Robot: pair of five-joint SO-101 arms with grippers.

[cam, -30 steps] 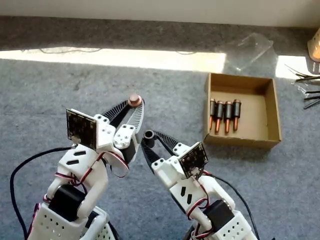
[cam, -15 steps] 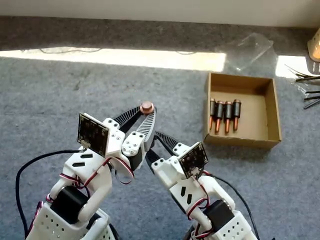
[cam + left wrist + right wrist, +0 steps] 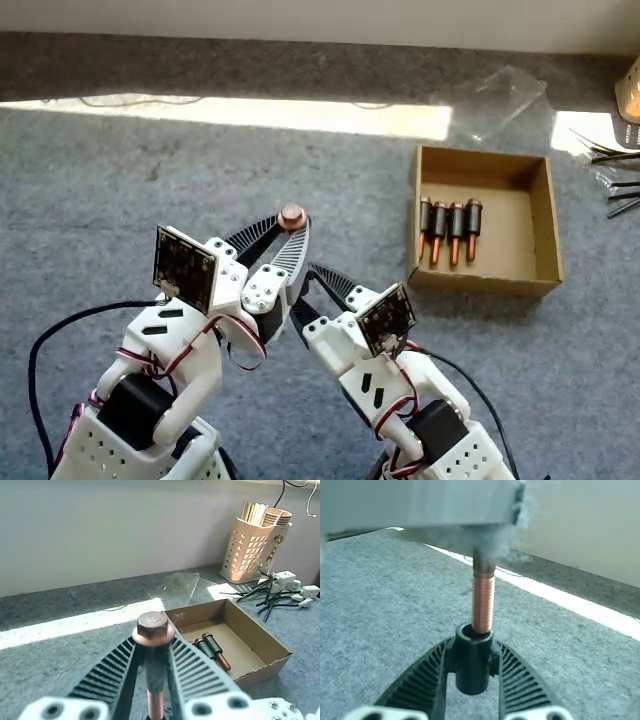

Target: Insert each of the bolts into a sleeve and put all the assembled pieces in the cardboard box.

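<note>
Your left gripper (image 3: 152, 642) pinches the bolt (image 3: 152, 626) upright, head just above the fingertips (image 3: 120, 660). Threaded end points down into the upright sleeve (image 3: 471, 667) your right gripper (image 3: 473, 652) is squeezing.

Our arms lean together.
Our left gripper (image 3: 152, 641) pinches a bolt (image 3: 153, 625) directly over our right gripper (image 3: 472, 652), which pinches a sleeve (image 3: 471, 677).

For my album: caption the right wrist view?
Copper bolt tip at the mouth of the sleeve in the right tool.
</note>
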